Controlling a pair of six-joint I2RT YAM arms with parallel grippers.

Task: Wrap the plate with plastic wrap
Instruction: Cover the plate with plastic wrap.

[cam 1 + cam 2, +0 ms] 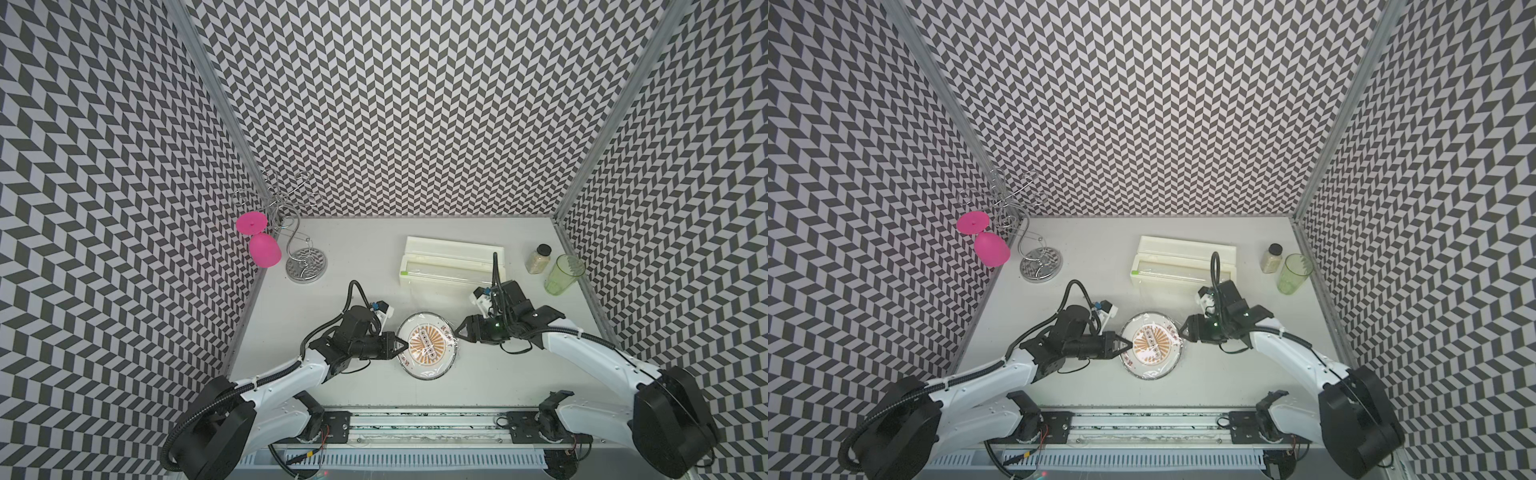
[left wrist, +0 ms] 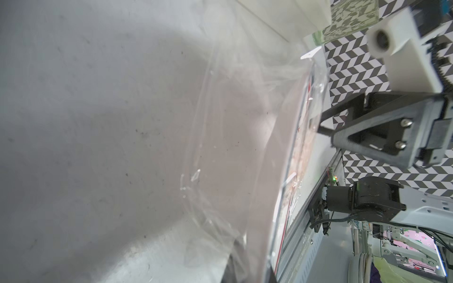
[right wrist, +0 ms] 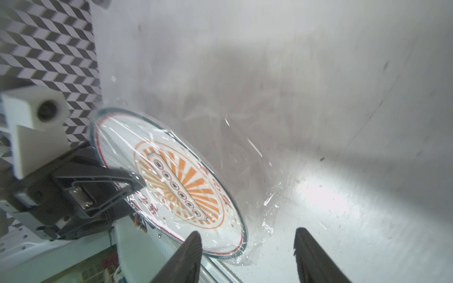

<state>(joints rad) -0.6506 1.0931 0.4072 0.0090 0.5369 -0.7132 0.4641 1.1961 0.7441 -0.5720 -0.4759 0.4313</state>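
On the pale grey tabletop [image 1: 332, 386], walled in black-and-white chevron panels; positions given from the plate.

1. Long cream-white rectangular dispenser box [image 1: 453, 259] with a green tab at one end. Lies behind the plate, a little to its right, well apart from it.
2. Round white plate [image 1: 428, 349], thin dark rim, orange sunburst centre with a row of dots. Held up off the table by the left gripper, between the two grippers.
3. Thin transparent plastic wrap [image 3: 264, 203], glossy and wrinkled. Spread over the plate's face; loose crumpled excess runs past the rim above the table on the right gripper's side.
4. Chrome wire stand [image 1: 306, 264] with round patterned base. Behind and to the left of the plate, well apart.
5. Pink stemmed glass [image 1: 264, 249]. Hangs upside down from the stand, farther left of the plate.
6. Pale green translucent tumbler [image 1: 563, 276]. Behind and far right of the plate.
7. Small jar with dark lid [image 1: 538, 259]. Just beside the tumbler, on its plate-facing side.
8. Left gripper [image 1: 404, 345], black. Jaws closed on the plate's left rim; whether film is pinched cannot be told.
9. Right gripper [image 1: 459, 332], black. Jaws spread wide just off the plate's right rim, gripping nothing.
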